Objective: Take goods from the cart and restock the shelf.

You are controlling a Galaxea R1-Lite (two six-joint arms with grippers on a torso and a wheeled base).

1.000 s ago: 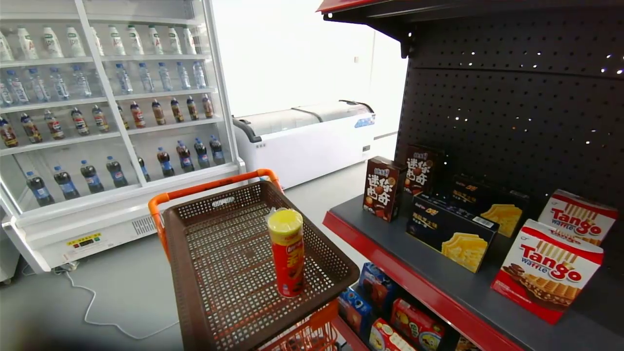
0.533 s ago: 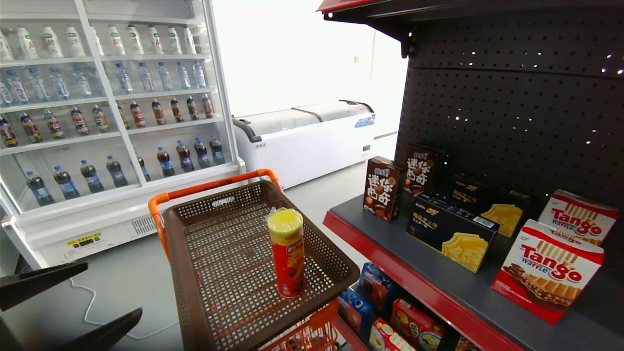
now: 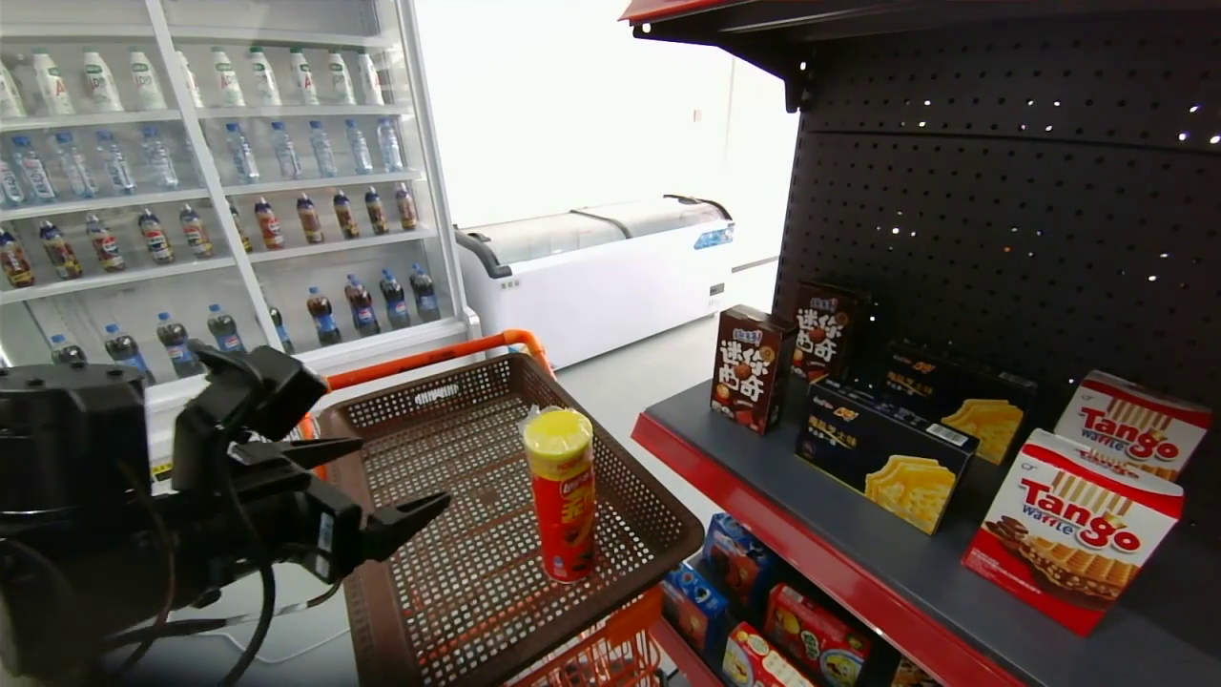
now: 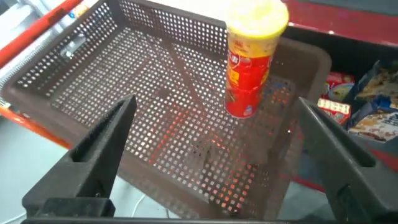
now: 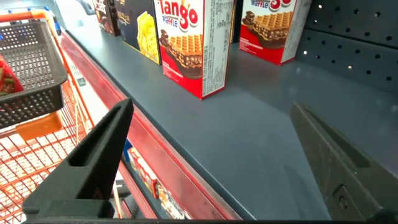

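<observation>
Swinging up from the lower left corner of the head view, where half a second ago only two dark fingertips showed, the left arm now hangs at the near left rim of the basket, while the goods have not shifted. Largest in the scene, the shelf (image 3: 763, 458) stands on the robot's right, its grey board carrying rows of boxes with bare board in front. Over that bare board, just beside a waffle box (image 5: 193, 43), the right gripper (image 5: 217, 155) hangs with its jaws spread wide and nothing between them. The cart (image 3: 410, 364) stands between shelf and cooler, and its brown mesh basket (image 3: 448, 458) holds a single chip can (image 3: 563, 496), upright near the side towards the shelf. The left gripper (image 3: 401, 472) points at that can from well apart, jaws fully spread and empty. The can looks like a stiff cardboard tube: light, smooth-skinned and likely slippery, tall enough to tip at a nudge, with brittle contents. I would close across its middle, below the yellow lid (image 3: 558, 431), which probably flexes, and squeeze only gently so the tube is not dented.
</observation>
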